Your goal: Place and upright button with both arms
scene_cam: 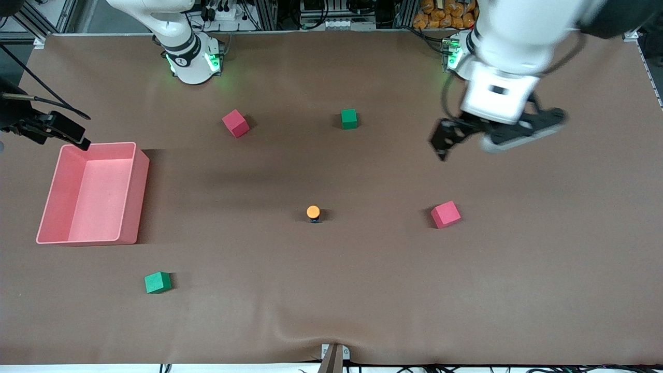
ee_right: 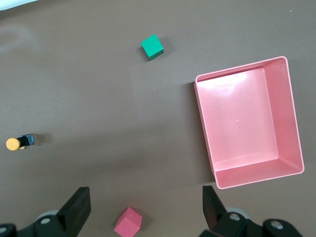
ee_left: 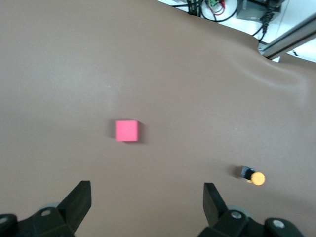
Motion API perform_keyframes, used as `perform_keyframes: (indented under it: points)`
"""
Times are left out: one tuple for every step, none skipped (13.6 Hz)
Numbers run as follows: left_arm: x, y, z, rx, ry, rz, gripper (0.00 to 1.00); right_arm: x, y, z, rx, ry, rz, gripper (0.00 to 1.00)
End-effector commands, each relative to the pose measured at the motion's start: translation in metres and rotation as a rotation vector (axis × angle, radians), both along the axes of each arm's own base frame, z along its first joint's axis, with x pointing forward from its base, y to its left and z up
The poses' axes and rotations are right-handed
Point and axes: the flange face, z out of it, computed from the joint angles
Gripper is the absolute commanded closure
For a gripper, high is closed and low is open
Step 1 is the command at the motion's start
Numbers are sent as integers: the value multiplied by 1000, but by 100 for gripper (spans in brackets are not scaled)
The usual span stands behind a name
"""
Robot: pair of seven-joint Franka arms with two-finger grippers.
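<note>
Left gripper (scene_cam: 456, 137), fingers apart and empty, hangs over bare mat toward the left arm's end of the table, above the red cube (scene_cam: 445, 214) that lies nearer the front camera. In its wrist view the spread fingers (ee_left: 76, 202) frame that same cube (ee_left: 127, 131), with the button (ee_left: 253, 177) off to one side.

Right gripper (scene_cam: 65, 135), likewise spread and holding nothing, hovers at the rim of the pink bin (scene_cam: 129, 150) at the right arm's end; its fingers (ee_right: 79, 205) show wide apart in its wrist view.

The button (scene_cam: 313, 213) sits mid-table, well apart from both grippers, between the bin and the nearer red cube. From the front its orange cap faces the camera over a dark body, so it appears to stand upright, and the slanted wrist views do not contradict this.

Risks, as judged from this layout:
- The button is tiny and top-heavy in look; a finger that touches it off-centre may tip it or roll it away.
- A pinch on the rounded cap may slip; the body offers flatter sides.
- Should both arms converge on one small part, their fingers may collide.
- The left gripper is lined up with the red cube and may take it by mistake.

Farther off lie a second red cube (scene_cam: 235, 123) and two green cubes (scene_cam: 349, 118), (scene_cam: 157, 282).
</note>
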Motion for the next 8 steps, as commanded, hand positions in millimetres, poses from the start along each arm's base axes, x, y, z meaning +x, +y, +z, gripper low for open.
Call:
perform_keyframes:
  points:
    - [8,59,10,1,42,-56,0,2,-3,4,16,-7,4,0]
    - [8,81,17,10,43,-83,0,2,-3,3,16,-5,4,0]
    - [9,98,17,25,59,-132,0,2,-3,3,16,-5,4,0]
    - [8,115,19,39,79,-190,0,2,-2,3,16,-5,5,0]
    - [4,129,26,48,78,-239,0,2,-2,3,16,-5,5,0]
    - [-4,139,33,56,87,-278,0,2,-2,3,16,-7,5,0]
    - [-6,149,31,59,112,-283,0,2,-2,3,16,-7,5,0]
    - [-9,152,30,61,137,-293,0,2,-2,3,16,-7,5,0]
